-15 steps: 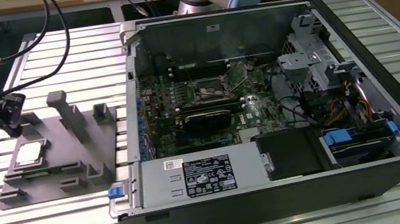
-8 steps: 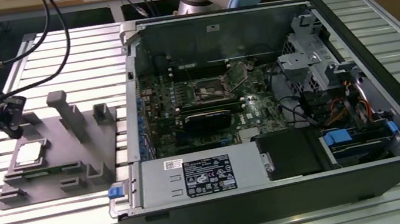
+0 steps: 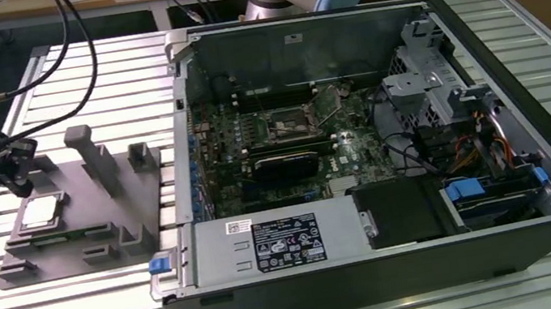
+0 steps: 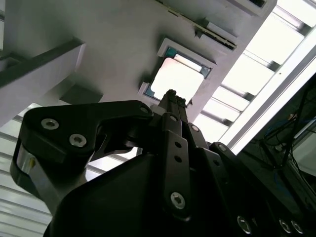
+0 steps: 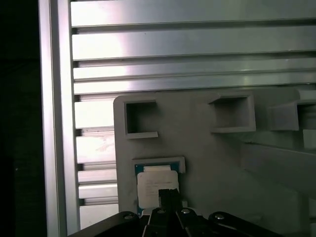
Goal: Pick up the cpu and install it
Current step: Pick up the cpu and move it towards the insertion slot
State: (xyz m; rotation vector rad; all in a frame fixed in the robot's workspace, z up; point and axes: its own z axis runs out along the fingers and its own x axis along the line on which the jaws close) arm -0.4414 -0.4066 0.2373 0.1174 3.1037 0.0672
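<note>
The gripper [image 3: 21,188], closed with nothing in it, hangs just above the cpu [image 3: 41,211], which lies in its pocket on the grey fixture [image 3: 86,206] at the exterior view's left of the counter [image 3: 57,80].

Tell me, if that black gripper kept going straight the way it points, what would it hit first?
Most likely the cpu. The gripper points down over the grey holder plate, and in both wrist views it lines up with the chip's silvery top. The gap is hard to judge.
</note>
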